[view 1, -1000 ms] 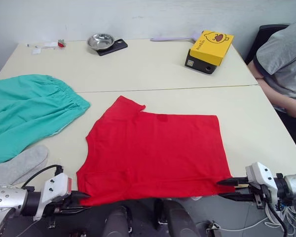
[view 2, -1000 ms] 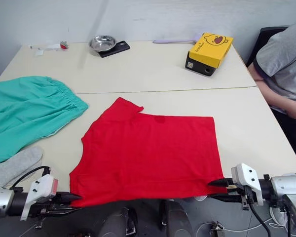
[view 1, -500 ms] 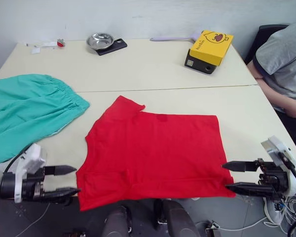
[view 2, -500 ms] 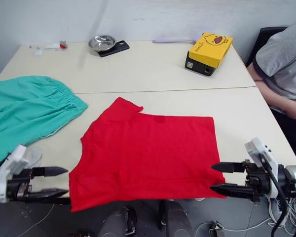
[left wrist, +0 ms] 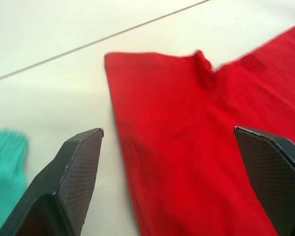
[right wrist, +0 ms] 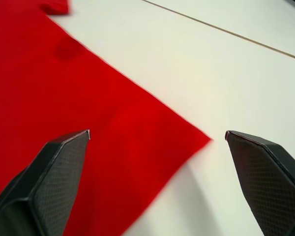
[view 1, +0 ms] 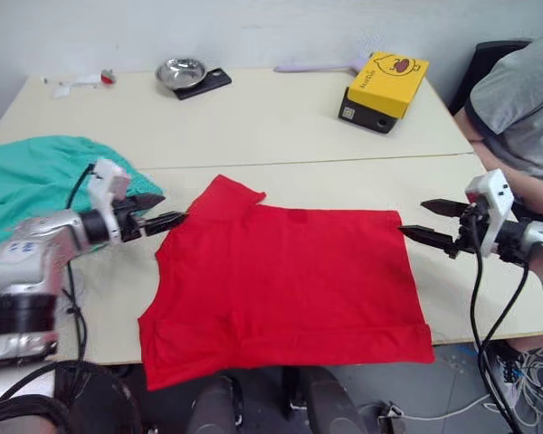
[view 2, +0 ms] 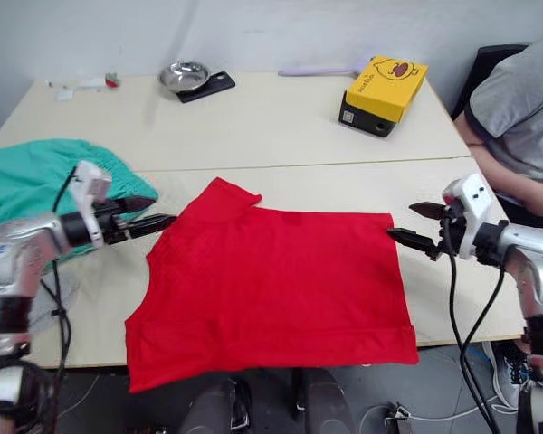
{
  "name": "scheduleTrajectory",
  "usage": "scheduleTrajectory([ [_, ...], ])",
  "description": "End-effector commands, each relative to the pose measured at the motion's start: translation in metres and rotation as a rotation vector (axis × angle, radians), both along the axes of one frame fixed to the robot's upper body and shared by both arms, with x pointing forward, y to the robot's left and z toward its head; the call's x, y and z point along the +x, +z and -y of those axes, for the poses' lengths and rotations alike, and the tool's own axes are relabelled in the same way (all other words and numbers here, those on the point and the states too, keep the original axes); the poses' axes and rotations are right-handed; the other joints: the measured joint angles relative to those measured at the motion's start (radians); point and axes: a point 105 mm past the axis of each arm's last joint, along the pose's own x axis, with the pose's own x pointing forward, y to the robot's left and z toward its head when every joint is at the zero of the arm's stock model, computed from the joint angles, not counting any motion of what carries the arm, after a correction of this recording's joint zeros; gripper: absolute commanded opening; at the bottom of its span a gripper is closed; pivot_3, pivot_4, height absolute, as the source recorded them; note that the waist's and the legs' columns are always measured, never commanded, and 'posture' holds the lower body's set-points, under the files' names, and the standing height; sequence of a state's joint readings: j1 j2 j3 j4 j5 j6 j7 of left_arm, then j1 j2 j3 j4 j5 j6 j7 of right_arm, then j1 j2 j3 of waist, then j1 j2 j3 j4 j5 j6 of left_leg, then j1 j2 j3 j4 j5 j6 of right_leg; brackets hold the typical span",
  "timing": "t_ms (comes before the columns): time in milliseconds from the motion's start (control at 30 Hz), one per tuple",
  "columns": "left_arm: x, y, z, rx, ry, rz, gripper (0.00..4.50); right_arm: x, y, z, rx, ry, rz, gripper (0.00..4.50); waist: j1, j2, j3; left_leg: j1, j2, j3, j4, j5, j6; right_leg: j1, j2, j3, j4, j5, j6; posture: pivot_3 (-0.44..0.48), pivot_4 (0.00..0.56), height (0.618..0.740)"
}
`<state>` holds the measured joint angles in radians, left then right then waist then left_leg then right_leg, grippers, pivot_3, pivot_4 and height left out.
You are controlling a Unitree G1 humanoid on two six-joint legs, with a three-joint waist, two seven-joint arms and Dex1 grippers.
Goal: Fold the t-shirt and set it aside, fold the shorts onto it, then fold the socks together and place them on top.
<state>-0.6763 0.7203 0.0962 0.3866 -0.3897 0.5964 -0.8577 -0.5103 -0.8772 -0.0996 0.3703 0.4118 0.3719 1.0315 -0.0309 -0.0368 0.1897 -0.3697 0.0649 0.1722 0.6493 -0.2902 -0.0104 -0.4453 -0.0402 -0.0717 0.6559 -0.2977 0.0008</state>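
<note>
The red t-shirt lies flat on the near half of the counter, partly folded into a rough rectangle, its near edge hanging just over the counter's near rim. One sleeve sticks out at the far left corner, pointing far and left, and the small dark mark sits on the far edge near the middle. The long axis runs left to right across the counter.

Left claw is up beside that sleeve, fingers apart, tips aimed right at the cloth and just short of it. Right claw mirrors it at the shirt's far right corner, fingers apart too, pointing left, the lower tip right at the corner.

The left wrist view brings in the sleeve edge and the notch where it meets the body, framed between the two spread fingers, plus a sliver of green at the side. The right wrist view gives the sharp right corner sitting between its spread fingers, bare counter beyond.

The head views add more: the green shorts bunched at the left edge behind the left arm, a steel bowl on a dark phone at the far side, a yellow box far right, and a person in a grey shirt seated at the right end.
</note>
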Motion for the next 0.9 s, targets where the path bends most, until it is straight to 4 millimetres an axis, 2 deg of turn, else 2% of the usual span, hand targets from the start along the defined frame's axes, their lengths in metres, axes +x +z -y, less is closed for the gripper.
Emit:
scheduleTrajectory([
  [33, 0.019, 0.001, -0.002, 0.051, 0.048, -0.001, 4.46, 0.015, -0.003, 0.005, -0.042, -0.037, 0.005, 4.5, -0.003, 0.0, 0.0, 0.0, 0.0, 0.001, 0.0, 0.0, 0.0, -0.001, 0.0, 0.001, 0.0, 0.0, 0.0, 0.0, 0.15, 0.74],
  [200, 0.032, -0.01, 0.002, 0.083, 0.06, -0.08, 4.46, 0.034, -0.012, -0.001, -0.021, -0.061, -0.045, 4.5, -0.009, 0.0, 0.0, 0.002, 0.0, 0.002, 0.001, 0.003, -0.003, -0.001, 0.001, 0.003, 0.005, 0.0, 0.0, 0.0, 0.15, 0.74],
  [333, 0.03, -0.018, 0.002, 0.132, 0.04, -0.131, 4.46, 0.041, -0.012, -0.016, 0.034, -0.025, -0.115, 4.5, -0.013, 0.0, 0.0, 0.002, 0.001, 0.002, 0.001, 0.004, -0.004, -0.002, 0.001, 0.003, 0.007, 0.0, -0.001, 0.0, 0.15, 0.74],
  [533, 0.032, -0.024, -0.004, 0.149, 0.075, -0.138, 4.46, 0.048, -0.01, -0.024, 0.062, -0.02, -0.158, 4.5, -0.019, 0.0, 0.0, 0.002, 0.001, 0.002, 0.002, 0.005, -0.004, -0.002, 0.0, 0.003, 0.008, 0.0, -0.001, 0.0, 0.15, 0.74],
  [667, 0.035, -0.032, 0.01, 0.088, 0.055, -0.175, 4.46, 0.05, -0.011, -0.027, 0.107, -0.02, -0.2, 4.5, -0.019, 0.0, 0.0, 0.002, 0.0, 0.002, 0.003, 0.005, -0.004, -0.002, 0.0, 0.003, 0.009, 0.0, -0.001, 0.0, 0.15, 0.74],
  [867, 0.041, -0.037, 0.017, 0.05, 0.072, -0.183, 4.46, 0.053, -0.013, -0.029, 0.087, -0.019, -0.222, 4.5, -0.011, 0.0, 0.0, 0.002, -0.001, 0.002, 0.005, 0.005, -0.003, -0.002, -0.001, 0.003, 0.011, 0.0, -0.001, 0.0, 0.15, 0.74],
  [900, 0.042, -0.038, 0.018, 0.049, 0.072, -0.185, 4.28, 0.054, -0.015, -0.03, 0.084, -0.021, -0.229, 4.5, -0.009, 0.0, 0.0, 0.002, -0.001, 0.002, 0.005, 0.005, -0.003, -0.002, -0.001, 0.003, 0.011, 0.0, -0.001, 0.0, 0.15, 0.74],
])
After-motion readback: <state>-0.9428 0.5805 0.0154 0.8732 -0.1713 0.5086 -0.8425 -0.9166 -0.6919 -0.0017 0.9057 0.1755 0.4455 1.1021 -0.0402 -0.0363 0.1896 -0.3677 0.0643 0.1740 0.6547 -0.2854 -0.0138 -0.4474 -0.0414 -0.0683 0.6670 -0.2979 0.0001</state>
